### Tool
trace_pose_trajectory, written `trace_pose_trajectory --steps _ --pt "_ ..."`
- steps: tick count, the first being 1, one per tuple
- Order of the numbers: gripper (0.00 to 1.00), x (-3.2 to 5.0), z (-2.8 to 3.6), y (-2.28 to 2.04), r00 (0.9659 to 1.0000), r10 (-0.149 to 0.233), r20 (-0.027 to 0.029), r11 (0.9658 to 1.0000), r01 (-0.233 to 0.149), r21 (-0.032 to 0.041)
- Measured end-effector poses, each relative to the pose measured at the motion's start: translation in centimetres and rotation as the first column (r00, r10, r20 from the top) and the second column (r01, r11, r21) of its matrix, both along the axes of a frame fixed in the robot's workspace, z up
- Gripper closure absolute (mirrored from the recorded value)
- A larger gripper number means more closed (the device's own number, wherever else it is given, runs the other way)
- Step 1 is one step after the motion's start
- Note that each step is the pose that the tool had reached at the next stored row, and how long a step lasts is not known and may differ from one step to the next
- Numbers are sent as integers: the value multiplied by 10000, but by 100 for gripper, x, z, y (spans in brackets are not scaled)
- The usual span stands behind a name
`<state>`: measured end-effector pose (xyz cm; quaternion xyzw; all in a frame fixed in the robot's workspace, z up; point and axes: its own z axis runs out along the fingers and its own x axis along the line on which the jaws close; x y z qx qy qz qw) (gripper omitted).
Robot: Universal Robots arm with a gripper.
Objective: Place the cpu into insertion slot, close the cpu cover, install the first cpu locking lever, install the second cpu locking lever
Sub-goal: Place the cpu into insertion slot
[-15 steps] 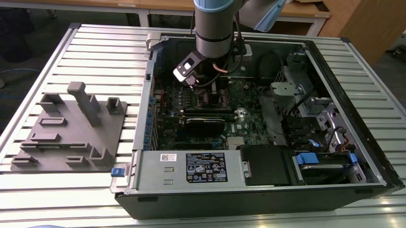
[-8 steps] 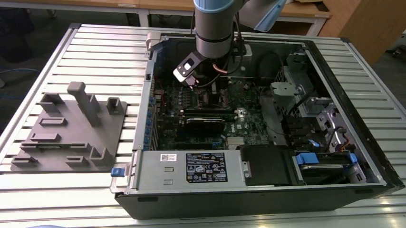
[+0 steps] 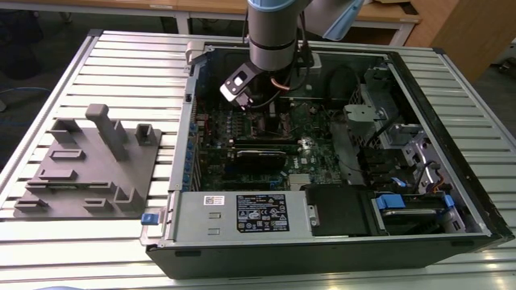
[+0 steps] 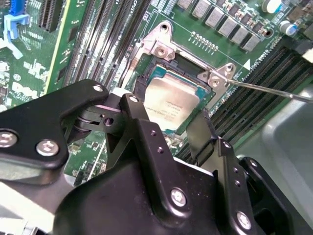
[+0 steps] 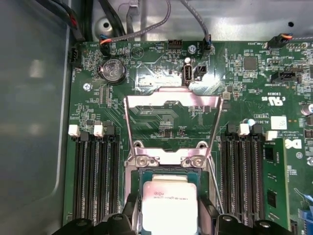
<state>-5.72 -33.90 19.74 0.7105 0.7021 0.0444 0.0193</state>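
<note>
Motherboard (image 5: pixel 234 88) bg: cpu cover (image 5: pixel 171 99) open, gripper (image 4: pixel 170 108) straddles cpu (image 4: pixel 168 100) in insertion slot (image 5: pixel 168 172).

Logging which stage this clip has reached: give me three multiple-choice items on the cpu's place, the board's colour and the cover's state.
1. Where is the cpu? A at the insertion slot; B on the grey fixture outside the case; C on the drive bay.
2. What colour is the motherboard? A blue; B green; C red.
3. The cpu cover is: A shut over the cpu; B swung open; C off the board.
1 A: it lies at the slot, in the first wrist view. 2 B: the board is green. 3 B: the frame is swung back from the slot, board showing through its cut-out.
</note>
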Motion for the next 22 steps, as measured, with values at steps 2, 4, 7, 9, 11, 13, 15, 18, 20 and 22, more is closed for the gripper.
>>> trace_pose_trajectory --steps 2,4,7,9,11,13,15,18,20,22 --pt "40 0 10 0 10000 0 1 10000 0 1" --pt "40 0 10 0 10000 0 1 10000 0 3" --pt "40 0 13 0 10000 0 0 10000 0 0" --pt "40 0 17 0 10000 0 0 10000 0 0" --pt "40 0 20 0 10000 0 -1 10000 0 -1" --pt "40 0 21 0 10000 0 0 10000 0 0" --pt "40 0 22 0 10000 0 -1 10000 0 -1" --pt "40 0 23 0 10000 0 0 10000 0 0" --pt "42 0 24 0 10000 0 0 10000 0 0" --pt "48 0 25 0 10000 0 0 10000 0 0"
